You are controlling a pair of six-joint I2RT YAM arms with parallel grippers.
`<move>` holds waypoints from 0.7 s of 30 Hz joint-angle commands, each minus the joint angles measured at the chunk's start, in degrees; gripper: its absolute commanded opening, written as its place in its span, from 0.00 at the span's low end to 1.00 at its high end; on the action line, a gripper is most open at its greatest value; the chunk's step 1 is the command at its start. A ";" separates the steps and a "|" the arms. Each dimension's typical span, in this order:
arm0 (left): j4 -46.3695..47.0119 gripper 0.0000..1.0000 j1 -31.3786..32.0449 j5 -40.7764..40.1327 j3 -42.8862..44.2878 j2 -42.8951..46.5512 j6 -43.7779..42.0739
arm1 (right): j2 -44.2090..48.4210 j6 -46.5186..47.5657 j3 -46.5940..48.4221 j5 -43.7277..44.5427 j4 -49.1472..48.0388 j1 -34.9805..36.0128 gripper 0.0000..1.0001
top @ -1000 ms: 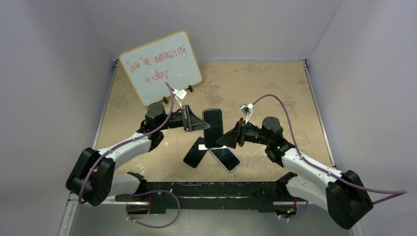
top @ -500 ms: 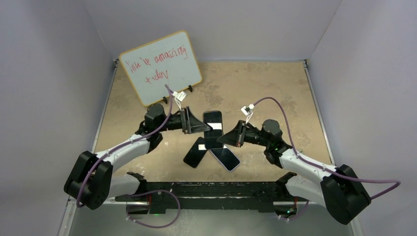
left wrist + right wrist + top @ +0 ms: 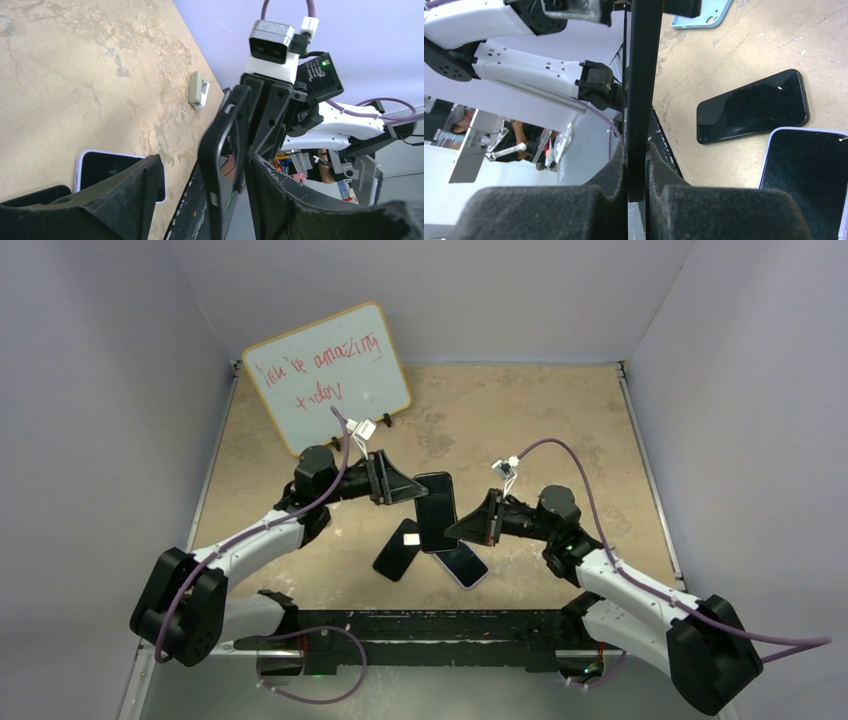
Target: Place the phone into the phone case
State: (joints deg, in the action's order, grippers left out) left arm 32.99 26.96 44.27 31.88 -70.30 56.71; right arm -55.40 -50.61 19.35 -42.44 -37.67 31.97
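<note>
Since the earlier frame the phone has tipped from square to slanted, and the left claw (image 3: 410,490) has let go of it. Right claw (image 3: 637,160): pads pressed together, pinching the phone edge-on at its near end. Left claw: fingers spread, with the phone standing between them. I judge this black slab to be a phone: rigid, thin, with glossy faces that slip. Grip across the long edges near mid-length, not at one corner. A black phone (image 3: 393,558) lies below the left claw and a lilac-edged phone (image 3: 465,565) just under the right claw
</note>
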 commanded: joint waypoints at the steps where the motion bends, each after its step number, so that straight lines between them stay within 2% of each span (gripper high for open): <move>1: -2.68 0.64 -0.42 -1.22 3.86 -0.96 -5.72 | 1.49 1.74 2.55 -2.56 -2.40 -0.04 0.00; 4: -3.71 0.59 -0.42 -1.81 4.19 -0.71 -6.91 | 0.61 1.07 2.36 -3.18 -3.33 0.03 0.00; 6: -4.23 0.41 -0.42 -1.66 4.81 -1.06 -7.63 | -0.25 1.47 2.47 -2.97 -2.94 0.08 0.00; 7: -5.11 0.28 -0.42 -2.16 5.35 -1.39 -8.51 | -0.69 1.80 2.59 -2.69 -2.43 0.04 0.00; 9: -12.57 0.04 -0.24 -3.18 8.18 -2.77 -12.57 | -1.52 2.57 3.11 -1.34 -0.98 0.04 0.00; 10: -16.53 0.00 -0.18 -4.17 10.00 -3.62 -14.96 | -1.96 2.96 3.51 -0.25 0.13 0.05 0.00; 12: -22.70 0.00 0.16 -6.89 13.02 -4.99 -18.68 | -3.05 3.82 4.76 1.17 2.61 0.08 0.00; 14: -23.99 0.00 0.26 -7.74 14.04 -5.52 -20.24 | -3.82 4.15 5.60 2.12 4.23 -0.01 0.00; 15: -25.02 0.07 0.28 -8.35 14.54 -5.42 -20.79 | -4.17 4.00 5.83 2.68 5.37 -0.03 0.00; 17: -29.60 0.36 0.28 -11.88 16.23 -5.17 -22.50 | -4.34 3.91 6.52 5.61 6.80 -0.09 0.00; 18: -32.02 0.47 0.28 -13.81 17.00 -4.72 -23.33 | -4.37 4.42 7.20 7.28 8.27 -0.27 0.00; 19: -35.99 0.70 0.24 -15.81 17.78 -4.34 -24.27 | -4.56 5.56 8.47 8.78 10.31 -0.56 0.00; 20: -39.21 0.79 0.28 -17.65 18.85 -4.06 -25.80 | -5.03 7.05 9.86 10.64 13.17 -1.09 0.00; 21: -42.03 0.83 0.28 -19.25 19.67 -3.59 -27.43 | -5.83 8.91 11.71 12.60 16.35 -1.54 0.00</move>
State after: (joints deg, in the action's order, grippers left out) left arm 4.14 27.38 35.20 46.59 -75.18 37.98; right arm -60.23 -46.59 24.14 -37.23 -28.01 31.73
